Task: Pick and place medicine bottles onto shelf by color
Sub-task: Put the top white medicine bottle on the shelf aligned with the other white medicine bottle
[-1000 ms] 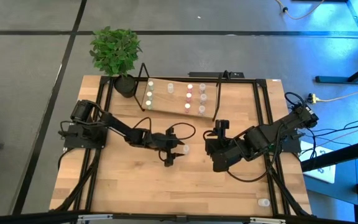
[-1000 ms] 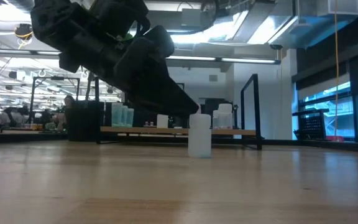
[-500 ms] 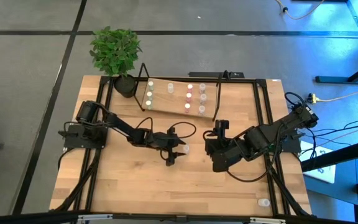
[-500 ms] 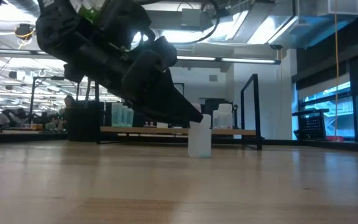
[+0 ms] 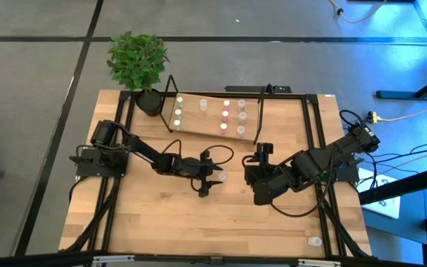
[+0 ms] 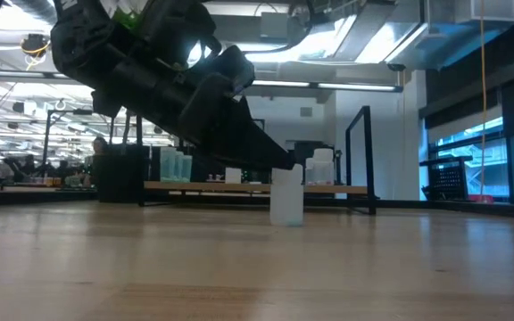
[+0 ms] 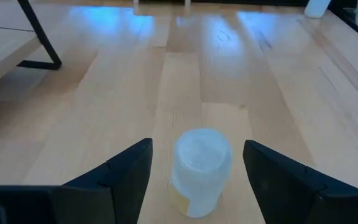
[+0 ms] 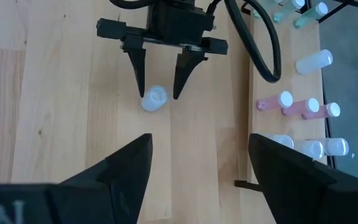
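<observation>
The left tool (image 5: 213,179) is positioned low over the middle of the wooden worktop (image 5: 161,222), its two fingers spread wide. A small clear medicine bottle (image 7: 199,169) stands upright on the worktop between those fingers; a gap is seen on either side, so the bottle is straddled but not pinched. In the right wrist view the same bottle (image 8: 153,98) is seen just between the tips of the left tool (image 8: 158,91), and in the low view it stands at the tip of the lowered fingers (image 6: 286,193).

The right tool (image 5: 259,176) is held above the worktop to the right of the bottle, near it but apart, with its fingers also spread and nothing between them.

The shelf (image 5: 212,119) rests at the far side of the worktop, beside a potted plant (image 5: 138,62). Several bottles are already placed on its board: yellow-green ones (image 5: 178,113) toward the plant end, a white one (image 5: 202,104) next to them, pink ones (image 5: 225,113) further along, and clear ones (image 5: 241,116) near the other upright end. In the right wrist view the pink bottles (image 8: 294,106) are seen lying together in a group.

One more clear bottle (image 5: 314,241) stands alone at the near right corner of the worktop, well apart from both arms.
</observation>
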`<act>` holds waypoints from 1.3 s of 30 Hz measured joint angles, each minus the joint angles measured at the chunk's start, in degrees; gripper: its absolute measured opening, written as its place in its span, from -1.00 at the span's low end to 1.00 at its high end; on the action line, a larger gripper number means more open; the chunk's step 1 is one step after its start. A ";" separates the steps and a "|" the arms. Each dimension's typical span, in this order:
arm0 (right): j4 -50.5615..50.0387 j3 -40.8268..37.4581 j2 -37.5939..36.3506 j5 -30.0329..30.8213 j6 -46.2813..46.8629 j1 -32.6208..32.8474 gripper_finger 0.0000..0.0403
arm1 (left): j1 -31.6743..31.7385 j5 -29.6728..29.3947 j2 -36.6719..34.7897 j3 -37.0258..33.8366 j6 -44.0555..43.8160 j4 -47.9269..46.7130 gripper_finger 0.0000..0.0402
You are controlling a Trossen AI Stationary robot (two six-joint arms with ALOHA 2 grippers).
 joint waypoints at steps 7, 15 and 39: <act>0.17 0.02 0.00 -0.02 0.00 0.01 0.33 | 0.00 -0.48 1.69 0.15 0.08 0.86 0.22; 0.55 0.07 0.00 -0.05 0.00 0.02 0.33 | 0.00 -1.69 2.65 0.15 0.09 1.15 0.22; 0.64 0.07 0.02 0.08 -0.01 0.02 0.33 | -0.28 -1.68 2.62 0.20 0.06 1.16 0.20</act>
